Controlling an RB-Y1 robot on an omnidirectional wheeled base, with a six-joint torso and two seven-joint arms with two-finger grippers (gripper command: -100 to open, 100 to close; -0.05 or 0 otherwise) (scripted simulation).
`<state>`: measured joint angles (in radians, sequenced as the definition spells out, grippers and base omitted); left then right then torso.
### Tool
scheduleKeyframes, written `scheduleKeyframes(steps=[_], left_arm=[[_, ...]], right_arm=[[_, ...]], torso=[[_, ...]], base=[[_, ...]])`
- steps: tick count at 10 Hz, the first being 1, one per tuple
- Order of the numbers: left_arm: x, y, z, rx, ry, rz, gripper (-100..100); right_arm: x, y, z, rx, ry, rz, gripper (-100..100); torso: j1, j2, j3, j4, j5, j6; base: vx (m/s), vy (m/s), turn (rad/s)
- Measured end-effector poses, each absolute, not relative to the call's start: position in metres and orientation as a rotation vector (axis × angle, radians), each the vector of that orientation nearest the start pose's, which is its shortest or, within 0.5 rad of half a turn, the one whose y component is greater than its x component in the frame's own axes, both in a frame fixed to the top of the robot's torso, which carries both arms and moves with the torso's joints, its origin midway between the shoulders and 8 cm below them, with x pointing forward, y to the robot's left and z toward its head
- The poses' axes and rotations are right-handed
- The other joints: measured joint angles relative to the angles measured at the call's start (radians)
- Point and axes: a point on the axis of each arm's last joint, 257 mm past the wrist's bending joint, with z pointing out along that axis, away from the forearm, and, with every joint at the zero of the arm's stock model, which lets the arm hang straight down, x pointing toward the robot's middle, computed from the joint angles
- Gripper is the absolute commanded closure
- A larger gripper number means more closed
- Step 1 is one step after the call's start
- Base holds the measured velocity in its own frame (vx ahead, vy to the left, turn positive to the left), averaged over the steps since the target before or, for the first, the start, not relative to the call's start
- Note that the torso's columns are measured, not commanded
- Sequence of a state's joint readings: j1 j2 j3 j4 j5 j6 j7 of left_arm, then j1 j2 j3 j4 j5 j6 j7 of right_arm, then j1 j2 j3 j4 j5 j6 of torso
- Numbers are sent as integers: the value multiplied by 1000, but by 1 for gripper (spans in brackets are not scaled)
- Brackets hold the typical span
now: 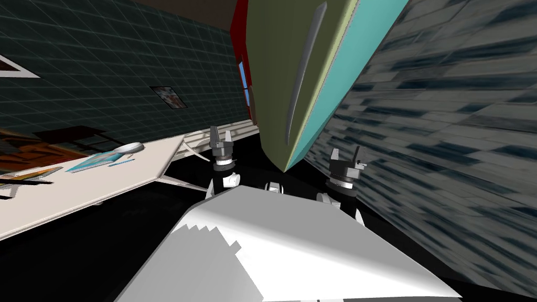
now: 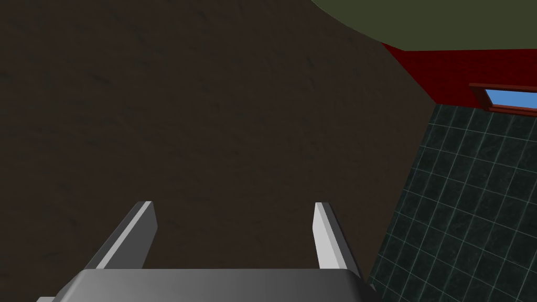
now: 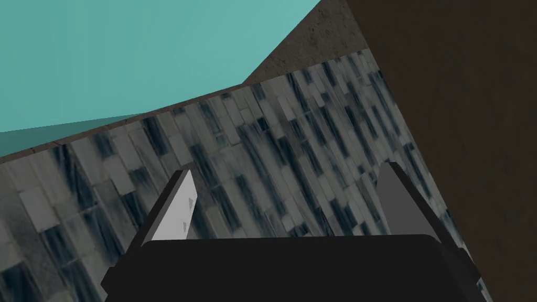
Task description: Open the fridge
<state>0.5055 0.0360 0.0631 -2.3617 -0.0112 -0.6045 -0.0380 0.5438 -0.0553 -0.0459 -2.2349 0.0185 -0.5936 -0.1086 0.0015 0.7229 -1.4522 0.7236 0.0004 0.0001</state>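
Fridge (image 1: 278, 89) (olive, teal side) by grey wall (image 1: 446, 105); left end effector (image 1: 221, 134), right end effector (image 1: 346, 154) spread, empty.

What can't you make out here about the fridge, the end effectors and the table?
Fridge: its far end is cut off by the head view's upper edge.
Gap from the left end effector and right end effector, both open, to the handle: the head view's steep angle hides it.
Small things on the table: too small in the head view to name.
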Motion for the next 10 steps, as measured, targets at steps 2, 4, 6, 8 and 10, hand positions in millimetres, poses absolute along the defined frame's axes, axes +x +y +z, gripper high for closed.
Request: scheduleKeyframes(steps=[2, 4, 6, 8, 10], left_arm=[[304, 282, 77, -453, 531, -1237, 0], [304, 282, 77, -453, 531, -1237, 0], [304, 282, 77, -453, 531, -1237, 0], [304, 282, 77, -453, 531, -1237, 0], [304, 282, 77, -453, 531, -1237, 0]], right_arm=[[330, -291, 8, 588, 695, 1290, -100], [328, -293, 7, 541, 752, 1228, -100], [324, -296, 6, 486, 811, 1150, -100], [321, -300, 6, 425, 870, 1059, -100], [317, -304, 6, 359, 927, 960, -100]], torso=[[1, 11, -25, 12, 1, 0], [0, 15, -24, 14, 0, 0], [-1, 13, -25, 14, 0, 0], [-1, 15, -24, 14, 0, 0], [1, 16, -23, 15, 0, 0]], base=[[96, 101, -38], [109, 143, -55], [146, 149, -65], [156, 183, -69], [127, 202, -71]])
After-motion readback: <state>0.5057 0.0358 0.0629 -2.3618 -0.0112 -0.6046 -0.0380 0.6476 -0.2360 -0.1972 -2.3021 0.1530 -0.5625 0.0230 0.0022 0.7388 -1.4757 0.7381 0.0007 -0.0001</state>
